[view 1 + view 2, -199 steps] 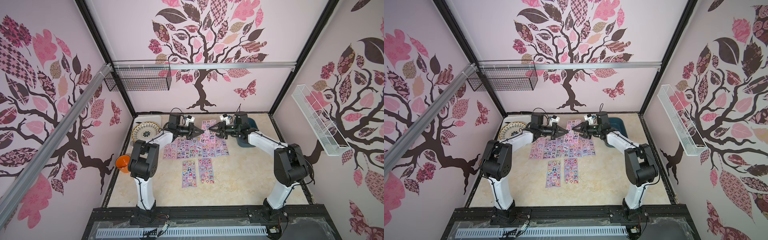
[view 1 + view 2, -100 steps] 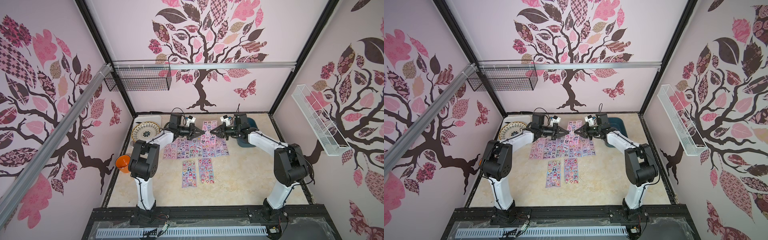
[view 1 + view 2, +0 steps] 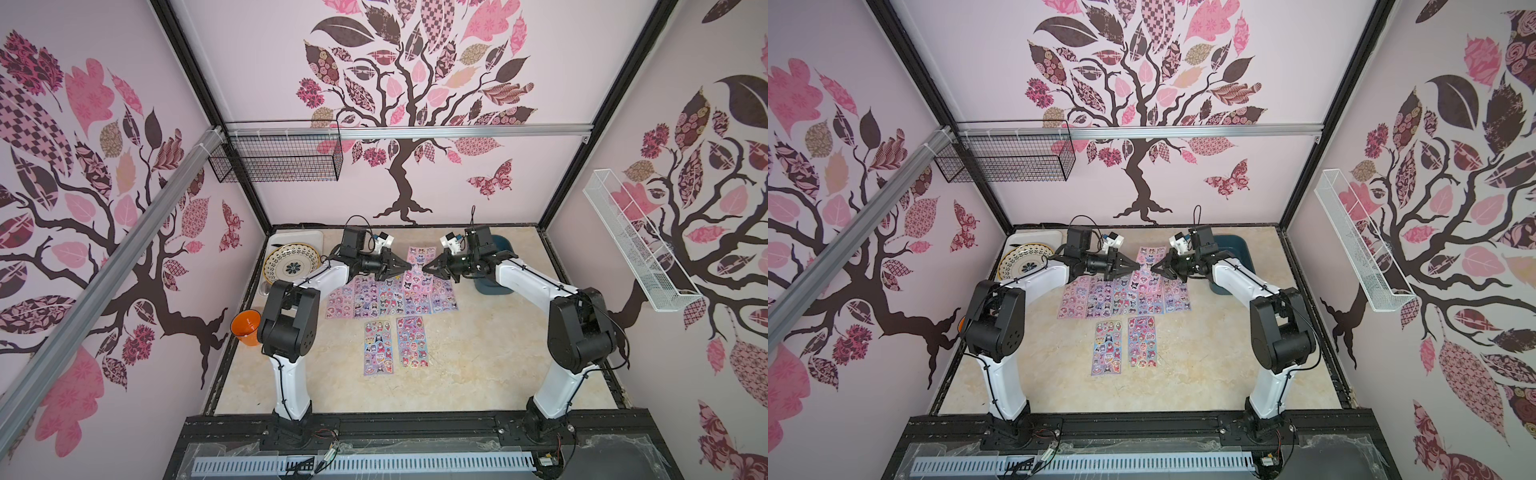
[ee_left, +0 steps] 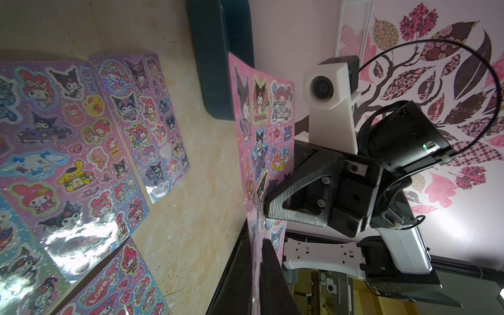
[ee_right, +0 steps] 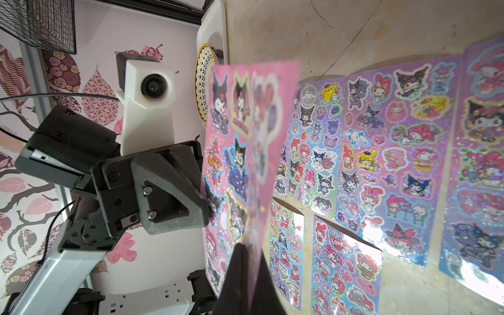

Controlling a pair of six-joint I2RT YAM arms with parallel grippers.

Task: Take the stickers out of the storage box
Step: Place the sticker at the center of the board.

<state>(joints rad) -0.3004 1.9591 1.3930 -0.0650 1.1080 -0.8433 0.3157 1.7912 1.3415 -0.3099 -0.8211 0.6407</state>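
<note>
The task is nearing completion. Seven stickers [image 3: 390, 295] are lying flat on the table [image 3: 478, 353]: a row of five, and two nearer the robot's base. No sheet is showing in the visible part of the storage box [image 3: 1241, 249], which is sitting behind the right arm. The pink sheet [image 3: 417, 254], judged the last one, is standing upright over the row's far edge, between both claws. The right claw [image 5: 241, 272] is pinching one edge, jaws closed. The left claw [image 4: 256, 272] is straddling the opposite edge; whether it is gripping cannot be told. Left to do: laying this sheet down.

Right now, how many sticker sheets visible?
8 cartoon sticker sheets: five in a row, two nearer the robot, one pink sheet upright in the right gripper. Teal plastic box may hide more.
</note>
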